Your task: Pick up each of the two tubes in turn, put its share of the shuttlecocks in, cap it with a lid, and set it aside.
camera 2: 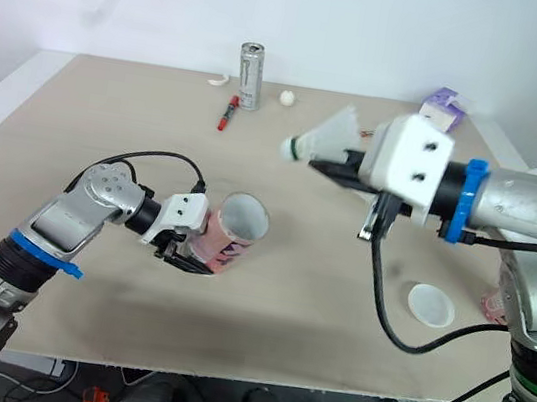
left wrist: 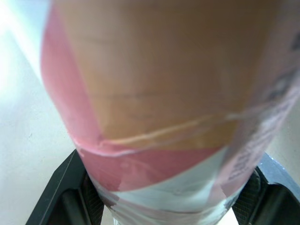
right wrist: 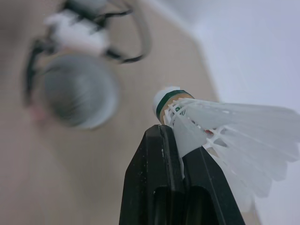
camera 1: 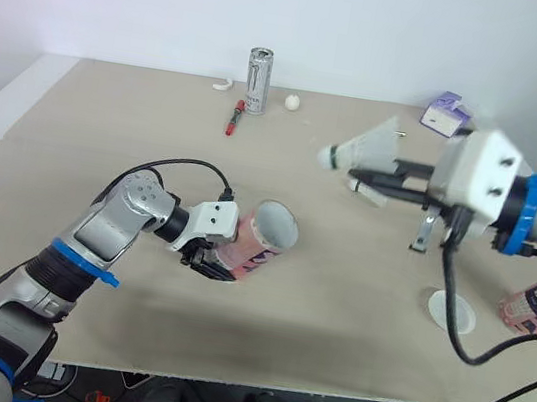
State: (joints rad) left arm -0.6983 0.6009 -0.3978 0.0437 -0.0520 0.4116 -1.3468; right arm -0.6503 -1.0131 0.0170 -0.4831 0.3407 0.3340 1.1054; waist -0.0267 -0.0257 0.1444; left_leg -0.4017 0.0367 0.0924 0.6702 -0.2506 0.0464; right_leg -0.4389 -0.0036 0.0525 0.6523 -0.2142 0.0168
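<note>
Head view: L gripper (camera 1: 211, 259) clamped round lower part of pink-and-white cardboard tube (camera 1: 261, 240), near middle of beige tabletop (camera 1: 88, 124). Tube tilted, open mouth raised and facing R arm's side. Cannot tell if base touches table. R gripper (camera 1: 361, 178) up over table, well apart from tube mouth, pinching white feather shuttlecock (camera 1: 362, 149), green-banded cork tip pointing to robot's left. Second pink tube (camera 1: 534, 302) lying at R table edge. Flat white round lid (camera 1: 451, 311) on table just beside it. Along far edge: silver drinks can (camera 1: 257, 80) upright, red marker pen (camera 1: 234, 116) near it on robot's side, small white ball (camera 1: 291, 102) near can's R, purple-and-white box (camera 1: 447, 114) further R.

L wrist view: tube wall close up, w/ pink, tan and white patches. Black fingers (left wrist: 58, 197) pressed vs. both sides of it.

R wrist view: black fingers (right wrist: 154, 178) closed tight on shuttlecock just behind cork, feathers fanning out past them. Beyond, blurred: tube's round open mouth, w/ L gripper behind it.
</note>
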